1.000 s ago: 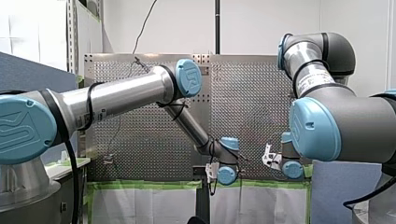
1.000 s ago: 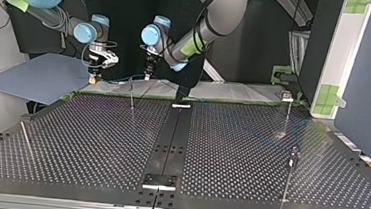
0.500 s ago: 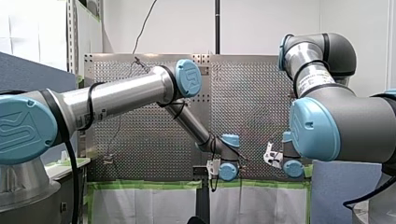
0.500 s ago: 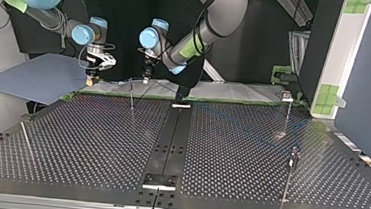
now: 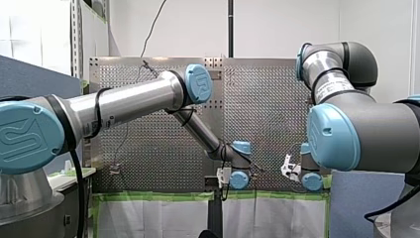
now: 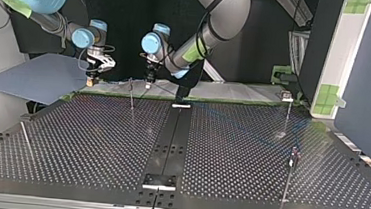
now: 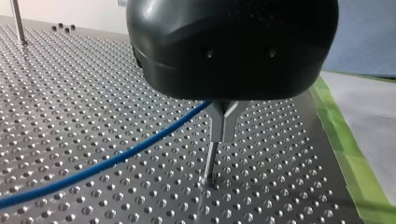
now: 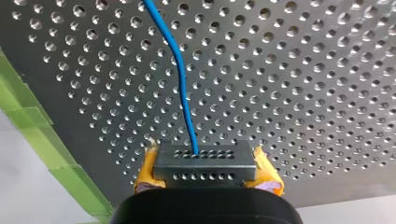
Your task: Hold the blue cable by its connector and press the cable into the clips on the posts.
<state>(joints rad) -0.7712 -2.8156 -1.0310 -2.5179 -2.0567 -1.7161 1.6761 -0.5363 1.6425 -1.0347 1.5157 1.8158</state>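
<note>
My right gripper [image 8: 208, 173] has yellow pads shut on a dark grey connector [image 8: 204, 164]. The blue cable [image 8: 183, 79] runs out of the connector over the perforated table. In the top view this gripper [image 6: 91, 80] hangs at the far left edge of the table. My left gripper [image 7: 223, 123] has its metal fingers shut on the blue cable [image 7: 107, 161], which trails away low over the holes. A thin post [image 7: 210, 161] stands right under those fingers. In the top view my left gripper [image 6: 148, 84] hovers just right of a post [image 6: 131, 94].
More thin posts stand at the top view's right [image 6: 288, 115], nearer right [image 6: 290, 165] and near left [image 6: 25, 139]. Green tape [image 7: 348, 154] marks the table's edge beside my left gripper. A blue-grey sheet [image 6: 40, 75] lies off the far left corner.
In the top view my left gripper has moved slightly nearer and shifted a little right near the post. My right gripper has drifted a touch left with the connector. Both grips are unchanged.
</note>
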